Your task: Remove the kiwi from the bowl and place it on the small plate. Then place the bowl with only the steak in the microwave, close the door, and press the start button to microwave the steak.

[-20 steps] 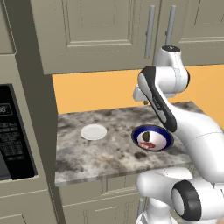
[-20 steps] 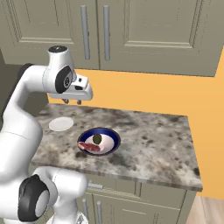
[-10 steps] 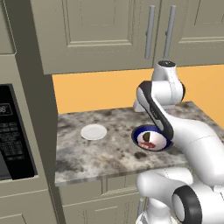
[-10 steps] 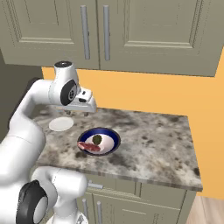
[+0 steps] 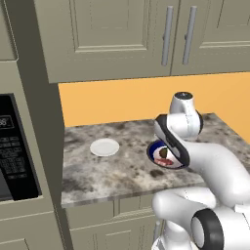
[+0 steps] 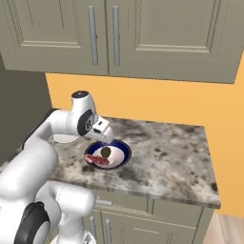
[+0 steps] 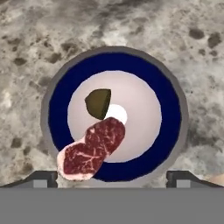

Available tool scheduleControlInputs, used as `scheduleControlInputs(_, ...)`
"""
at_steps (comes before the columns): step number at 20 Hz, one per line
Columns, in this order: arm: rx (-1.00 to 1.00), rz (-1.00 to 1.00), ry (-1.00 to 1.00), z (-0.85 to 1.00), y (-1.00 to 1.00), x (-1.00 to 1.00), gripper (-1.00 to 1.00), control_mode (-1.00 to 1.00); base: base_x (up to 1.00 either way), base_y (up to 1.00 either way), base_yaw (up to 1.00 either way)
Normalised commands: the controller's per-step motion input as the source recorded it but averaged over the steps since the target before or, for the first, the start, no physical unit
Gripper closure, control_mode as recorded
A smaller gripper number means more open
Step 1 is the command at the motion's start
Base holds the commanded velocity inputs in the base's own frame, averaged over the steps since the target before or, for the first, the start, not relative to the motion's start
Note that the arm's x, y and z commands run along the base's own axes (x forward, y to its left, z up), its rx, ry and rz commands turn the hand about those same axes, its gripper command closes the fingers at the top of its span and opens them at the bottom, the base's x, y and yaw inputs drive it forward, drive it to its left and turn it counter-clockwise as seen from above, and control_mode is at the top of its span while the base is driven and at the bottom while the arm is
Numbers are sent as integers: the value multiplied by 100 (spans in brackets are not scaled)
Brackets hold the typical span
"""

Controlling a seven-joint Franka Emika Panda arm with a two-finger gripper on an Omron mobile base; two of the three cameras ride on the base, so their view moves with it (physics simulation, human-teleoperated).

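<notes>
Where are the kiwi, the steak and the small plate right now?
kiwi (image 7: 98,103), hand view, middle of the fruit.
steak (image 7: 89,151), hand view, centre of the meat.
small plate (image 5: 104,147), left base view, middle of its flat face.

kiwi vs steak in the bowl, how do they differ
The kiwi is dark olive-brown and rounded; the steak is red-brown with pale streaks and flat. The kiwi is smaller and sits wholly inside the bowl; the steak reaches up over the blue rim. Both lie in that bowl, touching.
</notes>
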Motion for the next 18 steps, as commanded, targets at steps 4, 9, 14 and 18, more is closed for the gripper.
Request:
scheduleControlInputs(4,10,-5,1,-66,-22,43,-100,-100,0,0,0)
scheduleControlInputs(9,2,0,6,-52,1,53,-100,-100,0,0,0)
scheduleControlInputs(14,1,1,7,-30,5,39,-100,-100,0,0,0)
scheduleControlInputs(18,0,3,4,-5,0,33,-100,-100,0,0,0)
